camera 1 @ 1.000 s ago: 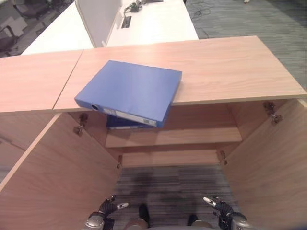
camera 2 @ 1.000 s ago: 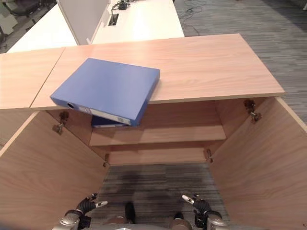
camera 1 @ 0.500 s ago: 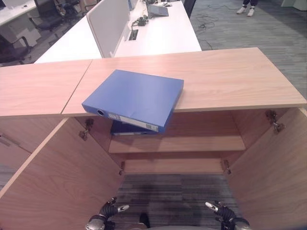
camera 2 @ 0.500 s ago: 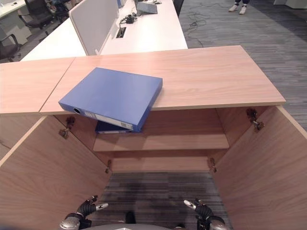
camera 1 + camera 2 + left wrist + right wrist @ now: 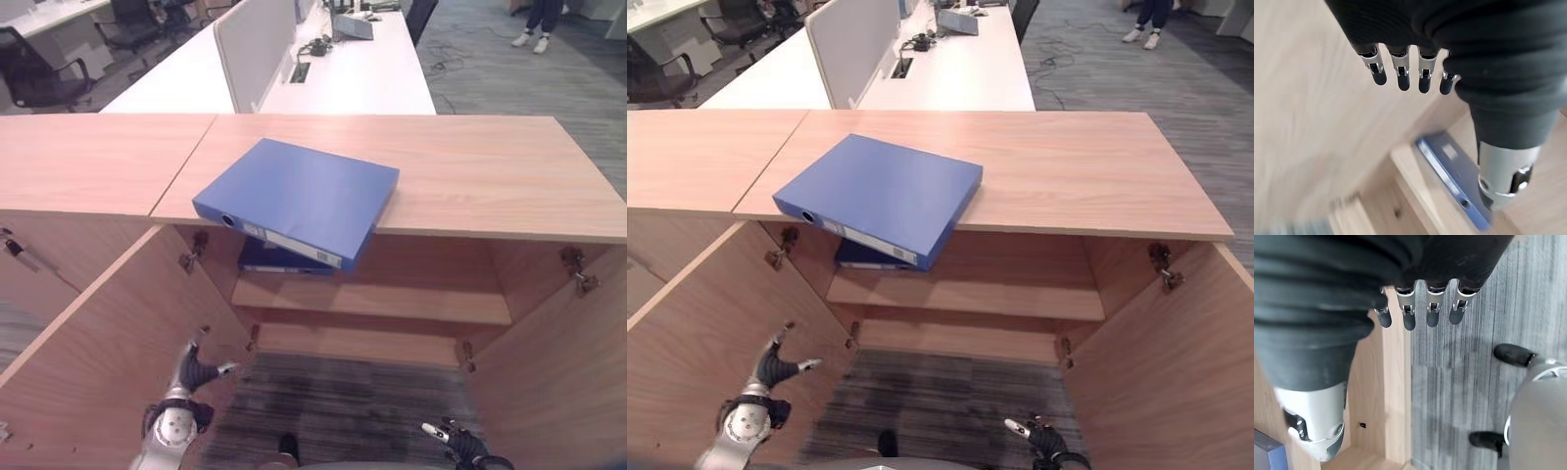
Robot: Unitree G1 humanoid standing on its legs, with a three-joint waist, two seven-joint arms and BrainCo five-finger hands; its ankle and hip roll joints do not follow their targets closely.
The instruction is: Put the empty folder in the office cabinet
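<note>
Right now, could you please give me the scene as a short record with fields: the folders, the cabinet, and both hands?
folder on top: blue folder lies flat on the cabinet top, one corner hanging over the front edge
second folder: another blue folder lies on the upper shelf inside
cabinet doors: both open
left hand: left hand open, raised beside the left door, holds nothing
right hand: right hand open, in front of the cabinet, holds nothing

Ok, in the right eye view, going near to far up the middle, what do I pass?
Carpeted floor → cabinet shelf → blue folder overhanging the cabinet top's front edge → white desk behind.
</note>
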